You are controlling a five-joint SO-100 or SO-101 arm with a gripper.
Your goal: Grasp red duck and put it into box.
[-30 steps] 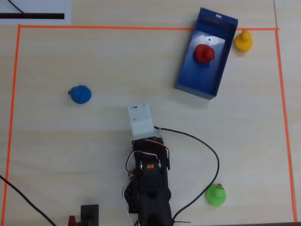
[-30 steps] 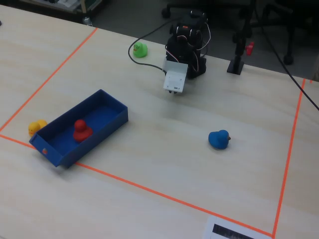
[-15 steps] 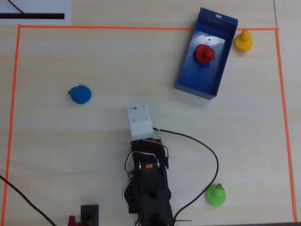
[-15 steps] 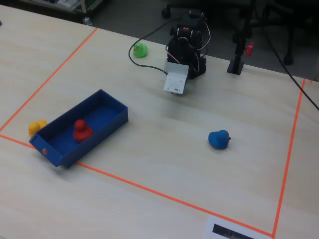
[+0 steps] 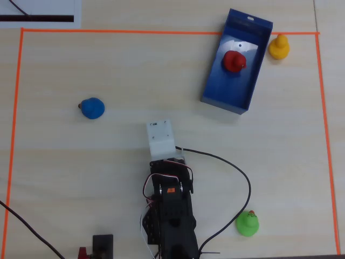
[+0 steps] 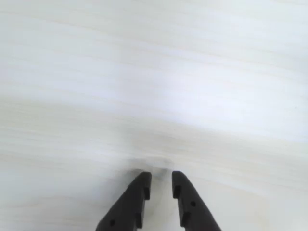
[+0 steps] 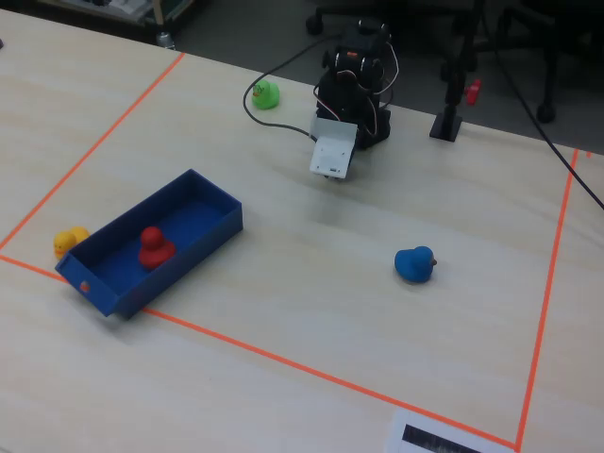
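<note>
Black arm (image 5: pixel 171 216) with red, white and black wires at its joints, a white boxy camera housing (image 5: pixel 161 138) behind two tapered black fingers (image 6: pixel 134 204) with small screw holes.

Red duck (image 5: pixel 235 60): small, rounded, bright red, sitting upright on floor of box (image 5: pixel 215 91), in half nearer yellow-duck end. Fixed view: duck (image 7: pixel 154 247) approx mid-width of floor, clear of long walls. Beak too small to resolve.

Box: long rect. tray, dark blue, open top, low walls, glossy floor w/ bright light reflection beside duck in overhead view. Lies at angle to orange tape border; far end crosses tape line. Fixed view: box (image 7: pixel 212 200) rests flat on table, one short end over tape.
</note>
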